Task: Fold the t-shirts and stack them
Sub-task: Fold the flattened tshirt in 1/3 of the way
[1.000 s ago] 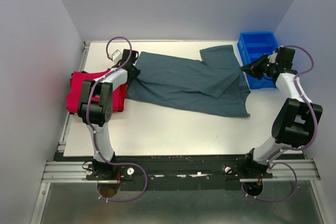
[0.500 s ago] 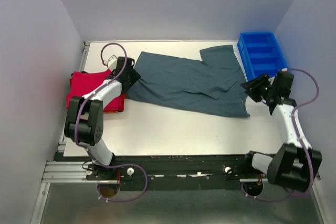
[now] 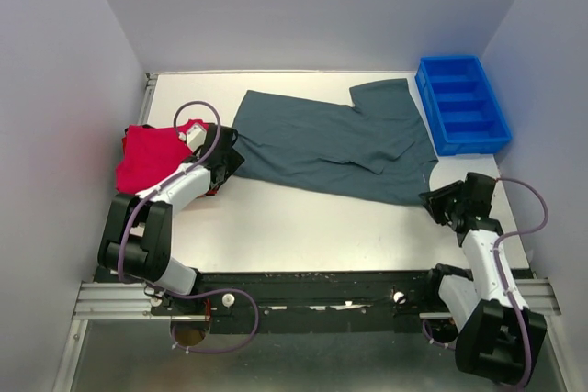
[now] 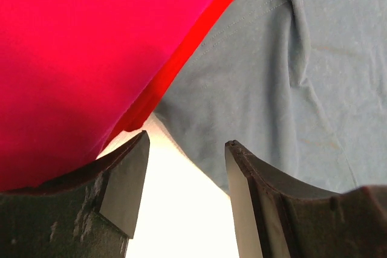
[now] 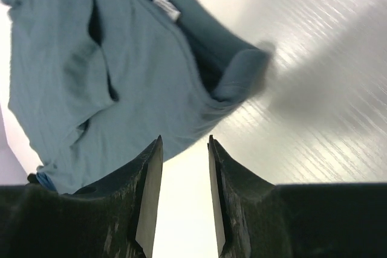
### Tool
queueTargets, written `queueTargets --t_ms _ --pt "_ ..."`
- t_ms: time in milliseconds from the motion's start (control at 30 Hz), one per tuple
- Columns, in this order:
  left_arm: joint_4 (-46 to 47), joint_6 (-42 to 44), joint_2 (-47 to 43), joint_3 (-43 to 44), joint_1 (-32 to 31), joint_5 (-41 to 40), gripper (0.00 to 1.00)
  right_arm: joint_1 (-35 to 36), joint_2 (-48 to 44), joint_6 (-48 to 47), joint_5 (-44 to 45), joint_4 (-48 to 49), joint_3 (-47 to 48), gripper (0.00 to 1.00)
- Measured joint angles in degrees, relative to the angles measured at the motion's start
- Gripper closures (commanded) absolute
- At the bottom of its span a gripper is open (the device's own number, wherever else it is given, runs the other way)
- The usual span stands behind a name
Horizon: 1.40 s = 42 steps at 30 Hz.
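Note:
A dark slate grey-teal t-shirt [image 3: 331, 144] lies spread out across the middle of the table, a sleeve at the back right. It also shows in the left wrist view [image 4: 290, 77] and the right wrist view [image 5: 109, 70]. A folded red t-shirt [image 3: 147, 155] lies at the left edge, also in the left wrist view [image 4: 78, 58]. My left gripper [image 3: 230, 161] is open and empty at the grey shirt's near left corner, beside the red shirt. My right gripper [image 3: 432, 206] is open and empty just off the grey shirt's near right corner.
A blue plastic bin [image 3: 459, 103] stands at the back right of the white table [image 3: 303, 227]. Walls close in the table on the left, back and right. The metal rail with the arm bases runs along the near edge.
Both arms have drawn back toward the near edge: the left gripper from the grey shirt's far left edge to its near left corner, the right gripper from the bin to the near right corner.

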Motion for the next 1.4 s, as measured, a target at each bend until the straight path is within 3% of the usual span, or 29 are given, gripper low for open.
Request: queueTargets --t_ms 133,300,500,633,900,1400 --pt "0.2 -0.5 0.1 -0.2 0.0 0.0 0.34 0.0 5.9 1.8 1.5 0.3 -0.1 0.62" --pt "0.2 -1.8 0.9 -0.2 0.0 -0.3 0.34 0.0 15.6 2.9 3.8 0.1 1.5 0.56" --pt "-0.1 -2.9 0.9 -0.2 0.0 -1.7 0.35 0.0 21.8 3.6 4.8 1.3 5.6 0.58" --pt "0.0 -3.2 0.7 -0.5 0.0 -2.5 0.35 0.0 19.5 4.3 5.0 1.5 4.0 0.58" --pt "0.0 -3.3 0.4 -0.7 0.0 -3.1 0.35 0.0 5.1 5.4 5.8 -0.3 -0.9 0.55" --pt "0.0 -3.2 -0.1 -0.8 0.0 -3.6 0.35 0.0 13.4 5.7 4.3 1.4 3.5 0.54"
